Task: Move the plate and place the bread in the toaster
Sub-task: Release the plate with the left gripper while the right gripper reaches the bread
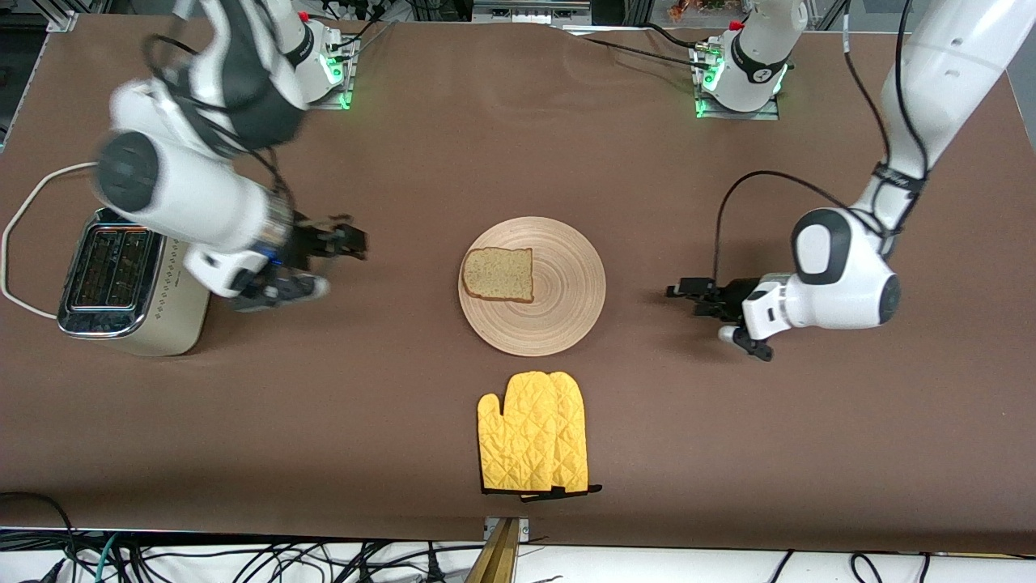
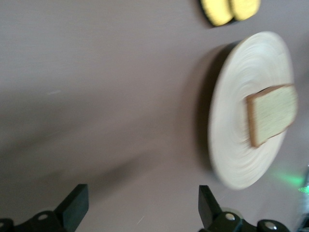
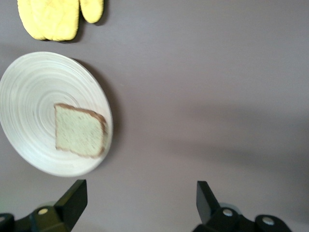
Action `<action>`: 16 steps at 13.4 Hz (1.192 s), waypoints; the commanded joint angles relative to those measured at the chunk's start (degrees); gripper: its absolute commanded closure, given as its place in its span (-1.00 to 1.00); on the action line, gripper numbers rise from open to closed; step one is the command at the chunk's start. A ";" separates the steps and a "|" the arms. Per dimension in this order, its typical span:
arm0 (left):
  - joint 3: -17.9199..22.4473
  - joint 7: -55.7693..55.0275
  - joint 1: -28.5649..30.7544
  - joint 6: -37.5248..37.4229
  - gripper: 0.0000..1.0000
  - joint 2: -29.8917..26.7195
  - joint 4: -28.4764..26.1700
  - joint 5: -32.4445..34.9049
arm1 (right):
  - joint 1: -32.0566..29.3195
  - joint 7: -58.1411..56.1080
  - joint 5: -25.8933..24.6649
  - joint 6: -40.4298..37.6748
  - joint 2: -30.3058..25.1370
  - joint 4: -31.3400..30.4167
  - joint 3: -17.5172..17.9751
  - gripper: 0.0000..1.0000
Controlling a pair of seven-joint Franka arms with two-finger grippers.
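The worktop [image 1: 728, 453] carries one plate [image 1: 566, 312] at its centre with one bread [image 1: 498, 274] slice lying flat on it, one toaster [image 1: 121, 283] at the right arm's end whose two slots appear empty, and one pair of yellow oven mitts [image 1: 532, 444] nearer the front camera than the plate. The left hand [image 1: 698, 298] stands wide open and holds nothing, beside the plate toward the left arm's end. The right hand [image 1: 344, 243] is likewise wide open and holds nothing, between the toaster and the plate.

A high front camera faces my bases, taking in the whole table [image 1: 728, 453]. My two wrist cameras look down past my fingers (closer in); all three share the plate [image 1: 566, 316] [image 2: 231, 159] [image 3: 29, 87].
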 commanded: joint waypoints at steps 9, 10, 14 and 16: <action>2.04 -13.59 -1.05 -27.02 -1.00 -24.46 13.95 24.08 | 12.64 12.72 1.14 20.87 12.16 -6.13 -0.50 -1.00; 5.79 -14.54 -4.36 -27.37 -1.00 -26.83 13.61 23.92 | 12.55 12.89 1.14 22.44 12.16 -7.36 -0.50 -0.99; 16.01 -22.36 -13.52 -27.11 -1.00 -29.66 12.65 23.57 | 12.72 13.07 1.14 24.30 12.08 -10.53 -0.50 -0.76; 19.18 -25.52 -16.95 -27.11 -1.00 -30.80 11.42 22.26 | 12.81 13.16 1.14 24.48 12.07 -11.41 -0.50 -0.49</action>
